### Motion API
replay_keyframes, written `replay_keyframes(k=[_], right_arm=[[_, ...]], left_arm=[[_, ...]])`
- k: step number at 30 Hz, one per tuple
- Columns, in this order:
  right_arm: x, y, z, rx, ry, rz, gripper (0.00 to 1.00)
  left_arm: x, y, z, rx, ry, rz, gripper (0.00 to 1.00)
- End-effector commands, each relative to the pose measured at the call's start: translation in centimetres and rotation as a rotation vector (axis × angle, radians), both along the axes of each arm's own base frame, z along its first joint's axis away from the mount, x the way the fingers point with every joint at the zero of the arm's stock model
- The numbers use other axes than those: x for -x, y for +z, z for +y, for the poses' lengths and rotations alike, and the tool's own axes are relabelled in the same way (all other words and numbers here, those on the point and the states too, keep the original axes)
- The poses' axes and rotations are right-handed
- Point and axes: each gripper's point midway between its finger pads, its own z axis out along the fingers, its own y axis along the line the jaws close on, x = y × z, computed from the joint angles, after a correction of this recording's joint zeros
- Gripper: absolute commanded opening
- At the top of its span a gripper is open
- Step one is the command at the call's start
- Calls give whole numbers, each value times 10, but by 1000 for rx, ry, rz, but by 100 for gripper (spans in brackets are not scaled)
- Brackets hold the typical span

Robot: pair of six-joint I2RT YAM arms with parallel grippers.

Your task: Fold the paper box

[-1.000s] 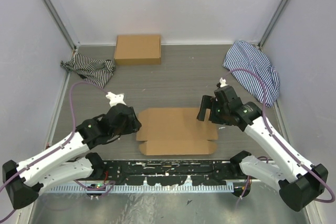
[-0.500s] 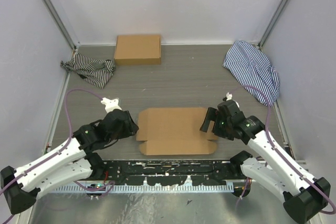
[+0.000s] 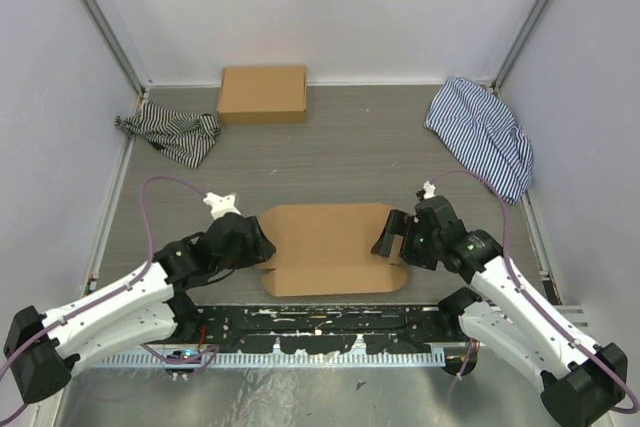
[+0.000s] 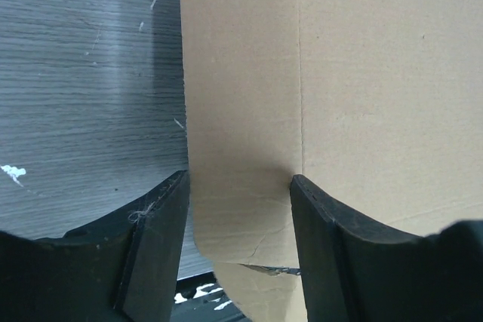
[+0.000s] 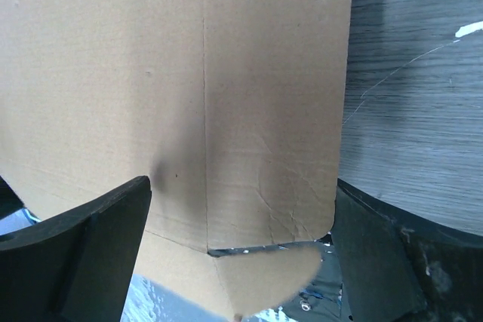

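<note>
Two sets of jaws are open, nothing gripped. Left gripper (image 4: 240, 186) straddles the left flap of the box (image 3: 330, 242), right gripper (image 5: 241, 194) the right flap. The sheet lies flat at the near edge of the surface (image 3: 350, 147). Risk: uneven lifts skew it or push it onto the rail (image 3: 320, 322). Whether the jaws touch it is hard to tell. Open room behind.

The paper box (image 3: 330, 247) lay as a flat brown sheet by the middle of the table's (image 3: 330, 157) near edge. The left gripper (image 3: 264, 247) sat at the sheet's left edge and the right gripper (image 3: 388, 237) at its right edge. A cardboard box (image 3: 263, 94) stood against the far edge. A dark striped cloth (image 3: 170, 133) lay near the far left corner and a blue striped cloth (image 3: 480, 135) near the far right.
</note>
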Motion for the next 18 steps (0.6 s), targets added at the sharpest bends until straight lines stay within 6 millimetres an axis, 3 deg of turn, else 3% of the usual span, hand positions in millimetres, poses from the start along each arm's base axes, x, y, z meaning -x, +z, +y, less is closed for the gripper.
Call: replay_keyframes(k=[1,5,11,18], right_arm=[[-16,43,20,-94,80,-128,100],[-20,70,28,-133,108,-164,100],[-28,109,35,-181,101,-222,100],[-37,113,40,-209,56,-211,100]], left_arm=[[-4,9,-22,86,-42,-18,61],[-4,17,-26,74,-69,-9,60],[-11,61,-16,88,-42,-100,60],[-21,104,-5,115,10,-212,61]])
